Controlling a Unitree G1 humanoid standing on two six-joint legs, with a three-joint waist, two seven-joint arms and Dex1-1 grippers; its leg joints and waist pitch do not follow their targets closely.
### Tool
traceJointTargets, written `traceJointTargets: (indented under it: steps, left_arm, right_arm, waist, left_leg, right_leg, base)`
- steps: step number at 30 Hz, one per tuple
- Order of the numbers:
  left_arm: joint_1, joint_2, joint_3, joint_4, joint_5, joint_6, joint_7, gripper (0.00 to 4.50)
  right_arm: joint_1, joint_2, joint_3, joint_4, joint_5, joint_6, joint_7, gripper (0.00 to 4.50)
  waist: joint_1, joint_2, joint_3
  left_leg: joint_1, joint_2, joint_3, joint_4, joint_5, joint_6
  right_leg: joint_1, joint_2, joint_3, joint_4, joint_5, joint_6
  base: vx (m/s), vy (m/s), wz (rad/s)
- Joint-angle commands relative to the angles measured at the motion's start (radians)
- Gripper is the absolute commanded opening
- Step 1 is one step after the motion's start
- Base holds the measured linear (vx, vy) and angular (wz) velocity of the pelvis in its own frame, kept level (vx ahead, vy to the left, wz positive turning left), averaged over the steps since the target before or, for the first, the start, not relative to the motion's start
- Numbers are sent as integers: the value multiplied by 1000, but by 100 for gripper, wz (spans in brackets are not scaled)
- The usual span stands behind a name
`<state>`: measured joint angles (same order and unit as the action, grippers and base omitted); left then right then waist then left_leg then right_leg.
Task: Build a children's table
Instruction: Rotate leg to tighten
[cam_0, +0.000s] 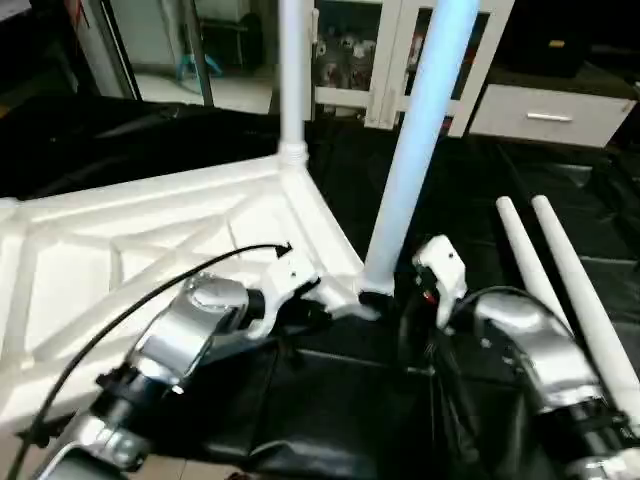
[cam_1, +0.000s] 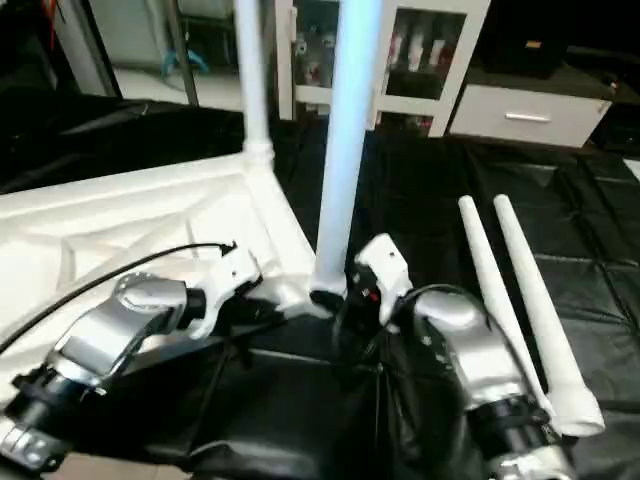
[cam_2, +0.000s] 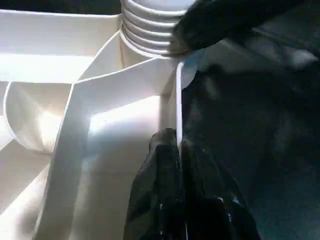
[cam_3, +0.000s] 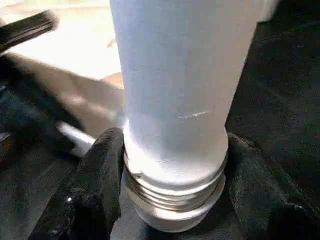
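You are looking at the tabletop (cam_0: 150, 250) lying underside up on the work surface (cam_0: 480, 180), to your left, with one leg (cam_0: 293, 70) standing in its far corner and a second leg (cam_0: 420, 140) standing at its near right corner. Two more legs (cam_1: 510, 300) are lying side by side on the surface to the right, and the cabinet (cam_0: 400, 50) is sitting behind.

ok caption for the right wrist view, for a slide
Right gripper holds a white table leg by its threaded end, fingers on both sides, above the black work surface.
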<state>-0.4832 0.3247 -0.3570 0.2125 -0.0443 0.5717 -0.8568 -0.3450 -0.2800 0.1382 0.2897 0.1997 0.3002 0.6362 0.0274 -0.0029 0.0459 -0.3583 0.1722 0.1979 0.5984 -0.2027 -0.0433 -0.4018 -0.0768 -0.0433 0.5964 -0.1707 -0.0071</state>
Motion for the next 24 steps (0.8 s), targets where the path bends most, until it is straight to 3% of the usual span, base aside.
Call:
traceJointTargets:
  steps: [1, 3, 5, 7, 11, 12, 15, 19, 21, 23, 24]
  left_arm:
    - [-9, -35, -9, 57, -1, 8, 30, 0]
    - [-24, -55, 0, 85, 4, 3, 61, 0]
    - [-69, -109, 23, 164, 19, -13, 143, 0]
    - [-100, -145, 38, 220, 28, -22, 200, 0]
    - [-145, -200, 56, 304, 46, -45, 272, 0]
    - [-148, -207, 57, 310, 45, -51, 276, 0]
    - [-142, -207, 55, 303, 43, -54, 271, 0]
    - [-132, -197, 49, 307, 45, -67, 256, 0]
    - [-116, -178, 44, 290, 46, -68, 229, 0]
    - [-110, -172, 41, 280, 46, -67, 220, 0]
    - [-104, -165, 38, 268, 45, -62, 211, 0]
  right_arm:
    - [-25, 31, -75, 59, -32, 31, -178, 264]
    - [-30, 58, -90, 76, -37, 39, -236, 264]
    - [-40, 129, -113, 124, -77, 35, -407, 264]
    - [-45, 178, -118, 156, -111, 37, -533, 264]
    - [-52, 259, -111, 186, -167, 49, -704, 264]
    - [-52, 272, -103, 182, -172, 40, -716, 264]
    - [-53, 292, -119, 174, -145, 0, -708, 264]
    - [-56, 293, -119, 147, -120, -64, -654, 264]
    - [-45, 275, -125, 91, -101, -70, -619, 320]
    - [-42, 268, -128, 74, -94, -63, -607, 334]
    - [-37, 256, -130, 56, -89, -51, -593, 347]
  waist:
    - [-1, -3, -53]
    - [1, -1, -53]
    - [1, 6, -52]
    - [0, 4, -53]
    - [3, 4, -53]
    - [6, 5, -53]
    - [6, 6, -52]
    - [5, 6, -51]
    - [6, 6, -51]
    - [10, 5, -54]
    - [9, 3, -55]
  left_leg:
    - [8, 50, -30, -79, -250, -5]
    - [11, 50, -30, -79, -261, -15]
    - [12, 50, -29, -81, -261, -23]
    - [16, 46, -31, -83, -283, -43]
    - [19, 45, -31, -85, -305, -46]
    - [22, 47, -31, -85, -310, -44]
    - [15, 47, -33, -89, -326, -40]
    - [14, 48, -34, -90, -339, -36]
    - [12, 48, -33, -90, -329, -32]
    - [8, 50, -32, -89, -291, -21]
    - [6, 50, -30, -88, -254, -12]
  right_leg:
    - [37, -62, 38, -80, -346, -192]
    - [33, -62, 39, -82, -345, -185]
    - [28, -60, 41, -83, -327, -184]
    - [27, -61, 39, -86, -351, -169]
    - [24, -59, 41, -88, -351, -154]
    - [22, -61, 42, -88, -346, -149]
    - [27, -61, 42, -87, -348, -138]
    - [25, -63, 41, -91, -368, -129]
    - [26, -64, 42, -91, -362, -130]
    - [32, -64, 44, -85, -317, -134]
    - [34, -62, 44, -78, -257, -153]
  base:
    - [0, 0, 0]
    - [0, 0, 0]
    - [0, 0, 0]
    - [0, 0, 0]
    - [0, 0, 0]
    - [0, 0, 0]
    - [0, 0, 0]
    - [0, 0, 0]
    - [0, 0, 0]
    - [0, 0, 0]
    - [0, 0, 0]
